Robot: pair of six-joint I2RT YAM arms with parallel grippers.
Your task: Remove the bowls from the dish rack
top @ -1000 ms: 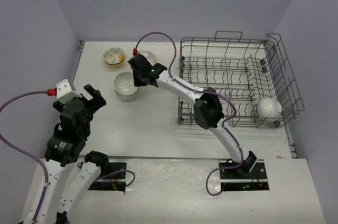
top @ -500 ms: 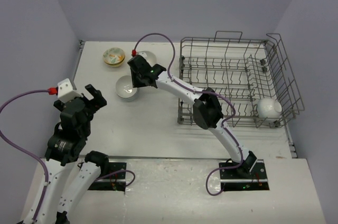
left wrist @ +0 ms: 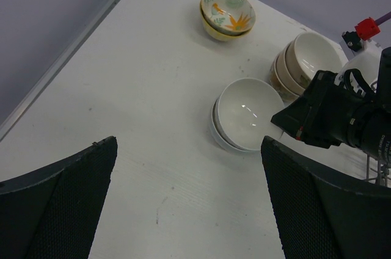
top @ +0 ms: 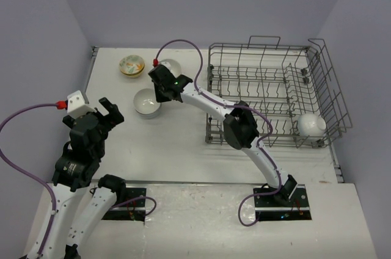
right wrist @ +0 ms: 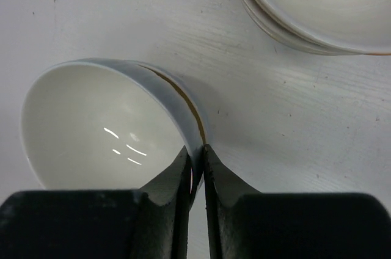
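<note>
Two nested white bowls (top: 147,102) rest on the table left of the dish rack (top: 269,63). My right gripper (top: 160,92) is shut on the right-hand rim of the top white bowl (right wrist: 104,124), one finger inside and one outside, as the right wrist view (right wrist: 197,152) shows. A brown-edged rim peeks out beneath it. One more white bowl (top: 311,124) lies in the rack's near right corner. My left gripper (top: 107,110) hovers open over bare table, near left of the stack (left wrist: 247,115), with nothing between its fingers (left wrist: 79,179).
A floral bowl stack (top: 132,65) sits at the far left of the table. A cream bowl stack (top: 171,65) stands just behind my right wrist, also seen top right in the right wrist view (right wrist: 317,2). The right arm's forearm spans the rack's left edge.
The white bowl has settled lower into the one beneath it, and the right wrist has shifted slightly. The left arm has not moved.
</note>
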